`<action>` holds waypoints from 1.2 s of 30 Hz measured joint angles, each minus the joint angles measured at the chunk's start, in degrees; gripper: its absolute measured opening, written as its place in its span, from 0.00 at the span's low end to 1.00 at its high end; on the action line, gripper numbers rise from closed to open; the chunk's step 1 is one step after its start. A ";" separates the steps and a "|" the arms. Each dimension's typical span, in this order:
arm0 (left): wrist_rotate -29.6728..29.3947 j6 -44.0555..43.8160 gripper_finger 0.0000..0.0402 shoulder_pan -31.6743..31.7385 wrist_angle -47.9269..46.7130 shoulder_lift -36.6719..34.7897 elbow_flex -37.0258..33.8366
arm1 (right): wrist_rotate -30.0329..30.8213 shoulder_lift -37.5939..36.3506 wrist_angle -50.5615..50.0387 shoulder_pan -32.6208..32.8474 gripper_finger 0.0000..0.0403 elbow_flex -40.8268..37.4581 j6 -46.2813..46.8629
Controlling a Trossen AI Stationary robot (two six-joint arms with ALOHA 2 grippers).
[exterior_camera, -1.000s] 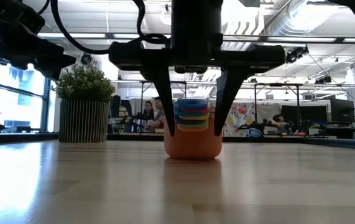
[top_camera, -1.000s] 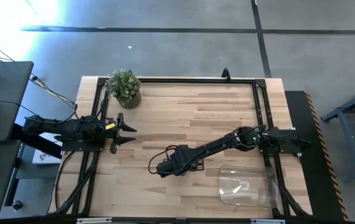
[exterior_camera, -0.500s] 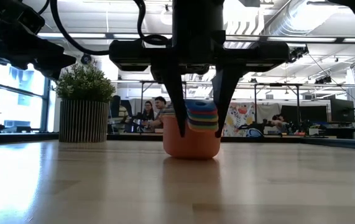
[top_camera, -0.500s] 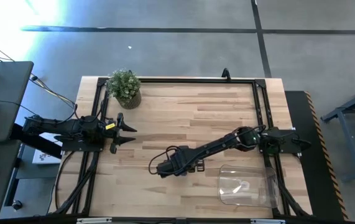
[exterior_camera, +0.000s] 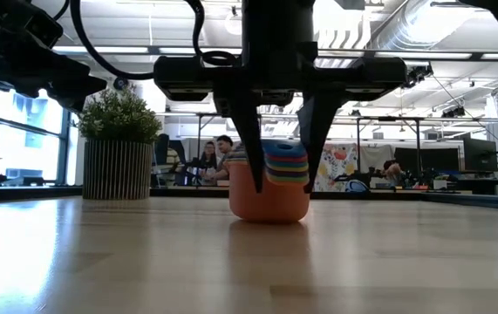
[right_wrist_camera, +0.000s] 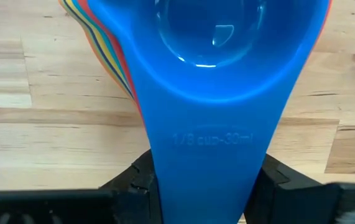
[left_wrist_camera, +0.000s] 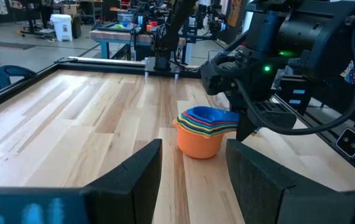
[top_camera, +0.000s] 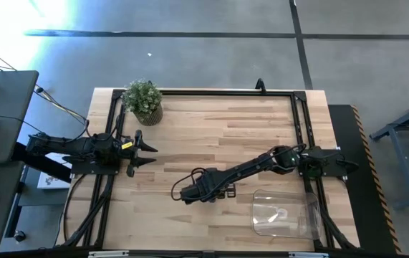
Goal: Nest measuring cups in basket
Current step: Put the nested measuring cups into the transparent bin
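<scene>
One pinch only: right gripper [exterior_camera: 281, 179] clamps measuring cups [exterior_camera: 270, 187] by handles; stack could tip before basket [top_camera: 284, 213]. Left gripper [top_camera: 141, 153] idle, jaws apart.

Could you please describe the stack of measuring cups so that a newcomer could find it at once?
On the wooden table, look below the right gripper, near the middle. The measuring cups sit nested there, orange outermost and blue on top, far smaller than the clear basket and nothing like the potted plant.
</scene>
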 joint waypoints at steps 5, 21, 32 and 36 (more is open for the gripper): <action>0.00 0.00 0.42 -0.01 0.00 0.00 0.00 | 0.05 0.00 -0.02 0.00 0.32 0.00 -0.94; 0.00 0.00 0.42 0.00 0.00 0.01 0.00 | 0.50 0.00 0.68 0.17 0.32 0.24 -4.30; 0.00 0.00 0.42 0.00 0.00 -0.01 0.00 | 2.15 -0.04 0.10 1.18 0.31 2.45 -1.37; 0.00 0.01 0.42 0.00 0.00 0.01 0.00 | 1.57 -0.04 1.29 1.22 0.31 2.45 -0.17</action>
